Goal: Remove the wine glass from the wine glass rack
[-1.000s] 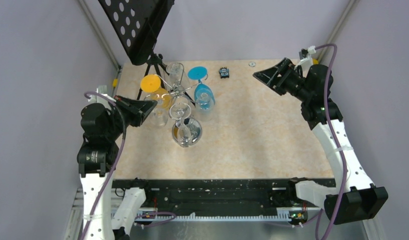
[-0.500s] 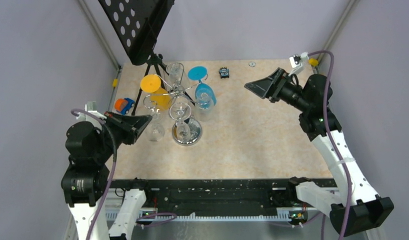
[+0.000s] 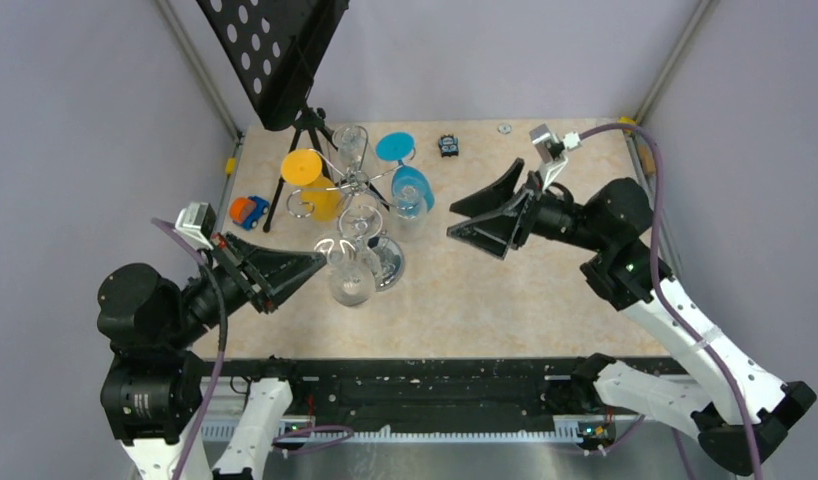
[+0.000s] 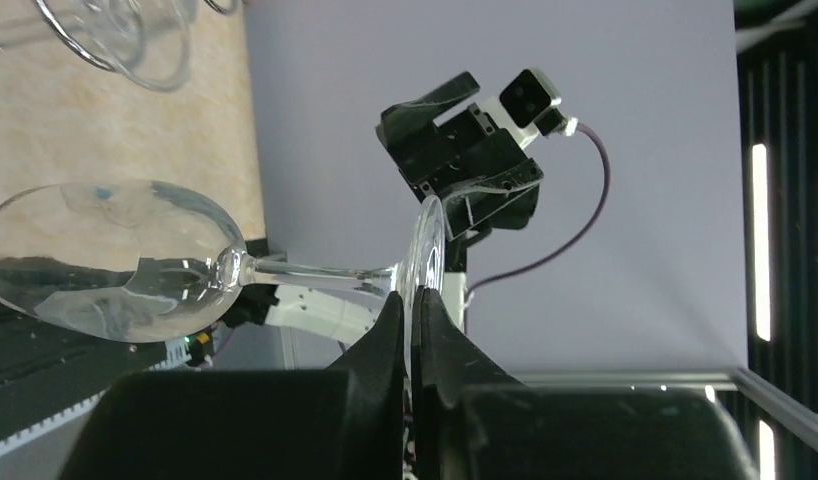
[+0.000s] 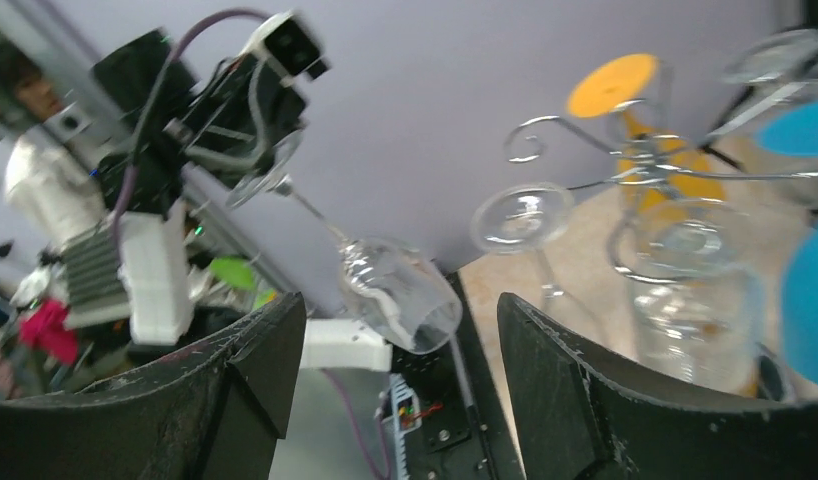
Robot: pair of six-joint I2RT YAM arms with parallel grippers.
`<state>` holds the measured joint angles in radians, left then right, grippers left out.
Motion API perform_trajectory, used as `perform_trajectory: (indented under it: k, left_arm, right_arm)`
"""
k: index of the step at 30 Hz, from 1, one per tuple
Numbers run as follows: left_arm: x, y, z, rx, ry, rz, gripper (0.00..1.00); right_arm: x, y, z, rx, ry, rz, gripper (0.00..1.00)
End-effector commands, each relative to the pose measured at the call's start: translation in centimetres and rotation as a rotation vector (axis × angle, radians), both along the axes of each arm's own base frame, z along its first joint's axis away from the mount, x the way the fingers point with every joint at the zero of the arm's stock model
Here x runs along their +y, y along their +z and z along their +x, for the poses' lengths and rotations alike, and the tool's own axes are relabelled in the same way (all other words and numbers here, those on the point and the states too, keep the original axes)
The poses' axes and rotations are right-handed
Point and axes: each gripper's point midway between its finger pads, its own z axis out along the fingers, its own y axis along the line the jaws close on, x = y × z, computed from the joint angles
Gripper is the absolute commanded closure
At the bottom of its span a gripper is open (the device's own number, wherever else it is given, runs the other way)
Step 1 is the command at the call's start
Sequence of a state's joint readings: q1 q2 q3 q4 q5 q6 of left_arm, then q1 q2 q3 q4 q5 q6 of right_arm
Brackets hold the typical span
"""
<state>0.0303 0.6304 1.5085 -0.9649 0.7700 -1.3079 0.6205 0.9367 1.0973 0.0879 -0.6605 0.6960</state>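
Two black fingers of the left gripper [image 3: 320, 264] clench the round foot of the clear wine glass [image 3: 350, 282], the arm reaching high and level from its near-left base. Just beyond those fingertips the glass is upside down, bowl lowest, off the hooks of the silver wire rack [image 3: 357, 185] standing just past it. Opposite, the right gripper [image 3: 463, 217] hangs with jaws spread wide, grasping nothing.
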Motion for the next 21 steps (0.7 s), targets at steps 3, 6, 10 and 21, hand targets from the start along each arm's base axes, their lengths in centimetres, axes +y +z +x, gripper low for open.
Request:
perform_trajectory:
  k: [3, 6, 10, 21]
  left_arm:
    - [-1.9, 2.7, -3.8, -0.117, -0.205, -0.06, 1.0]
    - [-2.0, 2.7, -3.6, -0.121, -0.23, -0.076, 1.0]
    - [-2.0, 2.5, -3.1, -0.102, -0.231, -0.098, 1.0]
    - [-1.8, 3.1, 0.4, -0.078, -0.218, -0.148, 1.0]
  right_arm:
    - [3.9, 2.9, -6.2, -0.236, 0.207, 0.03, 0.28]
    - [6.1, 2.3, -7.6, -0.244, 0.253, 0.006, 0.28]
    - [7.2, 2.9, -8.3, -0.269, 0.256, 0.041, 0.28]
    - [6.2, 4.9, -8.0, -0.335, 0.193, 0.051, 0.26]
